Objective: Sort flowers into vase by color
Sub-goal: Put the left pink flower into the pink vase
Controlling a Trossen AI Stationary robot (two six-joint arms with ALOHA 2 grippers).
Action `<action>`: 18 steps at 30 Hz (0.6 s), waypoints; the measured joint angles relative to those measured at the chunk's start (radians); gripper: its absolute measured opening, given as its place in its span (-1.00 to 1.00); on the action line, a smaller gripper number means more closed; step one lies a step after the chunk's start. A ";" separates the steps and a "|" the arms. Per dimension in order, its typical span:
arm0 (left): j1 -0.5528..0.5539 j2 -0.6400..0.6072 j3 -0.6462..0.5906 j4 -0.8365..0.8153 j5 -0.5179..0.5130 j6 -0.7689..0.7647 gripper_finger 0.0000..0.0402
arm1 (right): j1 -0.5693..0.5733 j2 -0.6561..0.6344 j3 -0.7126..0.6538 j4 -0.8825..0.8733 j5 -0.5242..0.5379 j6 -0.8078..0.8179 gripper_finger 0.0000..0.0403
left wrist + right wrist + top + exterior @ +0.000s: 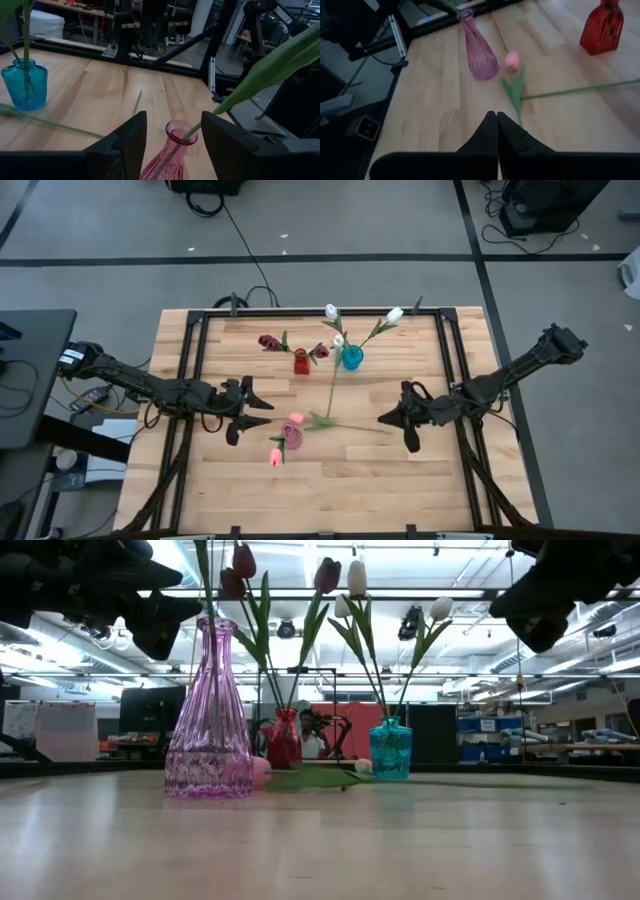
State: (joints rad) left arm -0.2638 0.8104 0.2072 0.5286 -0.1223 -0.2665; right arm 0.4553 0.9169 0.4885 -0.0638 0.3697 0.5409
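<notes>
- Sitting nearest the low camera, a ribbed pink glass vase (209,720) holds one tulip stem, its pink bud hanging outside it.
- Beside it, a loose pink artificial tulip (512,62) lies on the wooden counter (400,480), its long green stem stretching away.
- Farther back, a small red glass vase (300,362) holds maroon tulips (268,341); a teal glass vase (352,358) holds white tulips (394,315).
- Judged progress: mostly sorted, two flowers left.
- The left hand (250,408) hovers over the pink vase, fingers apart, holding nothing.
- The right hand (396,420) hangs near the loose stem's end, fingers together, empty.
</notes>
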 joint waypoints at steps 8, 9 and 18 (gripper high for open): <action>0.000 0.000 0.000 0.006 0.000 0.000 -0.04 | -0.050 0.075 0.002 0.054 -0.054 0.024 -0.84; 0.000 0.000 0.000 0.006 0.000 0.000 -0.04 | -0.058 0.106 0.002 0.063 -0.055 0.026 -0.79; 0.001 0.000 0.000 0.013 -0.011 0.000 -0.04 | -0.149 0.466 0.030 0.302 -0.156 -0.033 -0.42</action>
State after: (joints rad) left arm -0.2630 0.8104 0.2073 0.5419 -0.1336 -0.2661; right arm 0.3062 1.3826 0.5184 0.2387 0.2141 0.5074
